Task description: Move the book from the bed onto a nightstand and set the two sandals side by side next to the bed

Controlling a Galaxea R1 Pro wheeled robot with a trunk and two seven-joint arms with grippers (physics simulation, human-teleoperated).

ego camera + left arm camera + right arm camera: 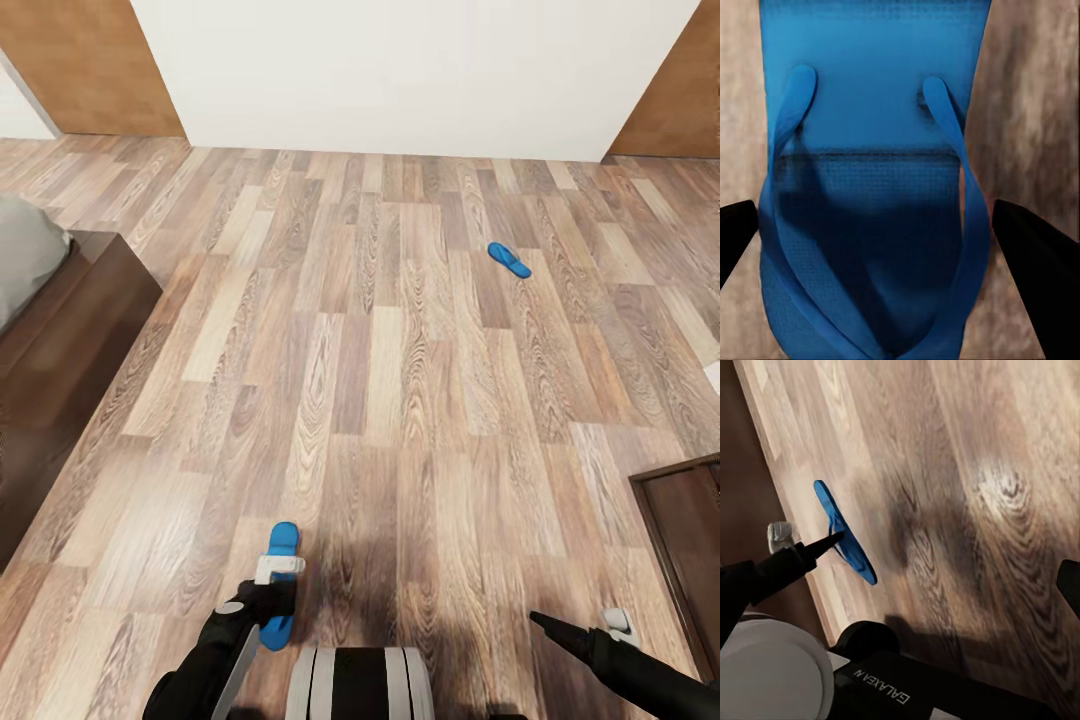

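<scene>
Bright blue thong-strapped sandal (870,202)

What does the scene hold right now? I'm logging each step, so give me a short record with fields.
near sandal: blue, held up off the plank floor in the left gripper
left gripper: fingers either side of that sandal, closed on it
far sandal: alone on the floor, farther off toward the white wall
right gripper: low at the right, holding nothing; open or shut unclear
bed: dark frame at left edge
pairing: sandals far apart, not yet side by side
</scene>
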